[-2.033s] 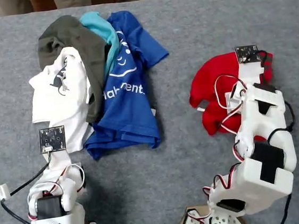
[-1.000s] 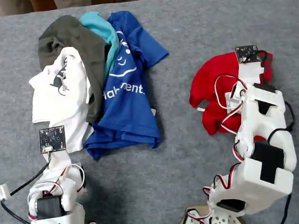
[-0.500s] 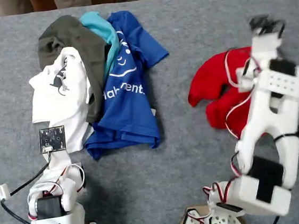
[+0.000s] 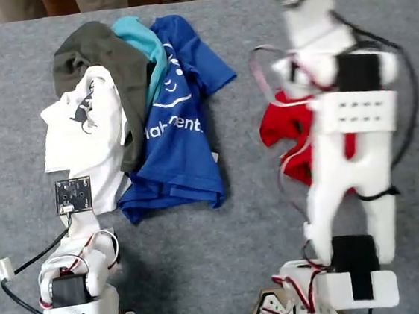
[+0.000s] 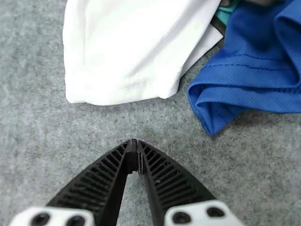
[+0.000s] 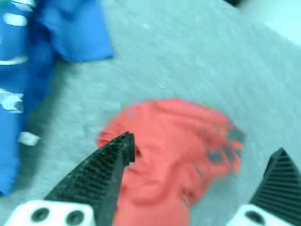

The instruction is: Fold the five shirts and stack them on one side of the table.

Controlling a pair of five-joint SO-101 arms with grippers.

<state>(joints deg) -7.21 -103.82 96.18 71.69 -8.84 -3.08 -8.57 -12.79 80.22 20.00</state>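
The left gripper is clenched, its black fingertips pressed together with nothing between them, low over the grey table cover and just short of the hem of the white shirt. Beside that hem lies a folded corner of the blue shirt. In the high view these two overlap with the olive-grey shirt and the teal shirt in one heap on the left half of the table. The red shirt lies crumpled and apart on the right half, partly under the right arm. The right gripper is spread wide and empty, hanging above the red shirt
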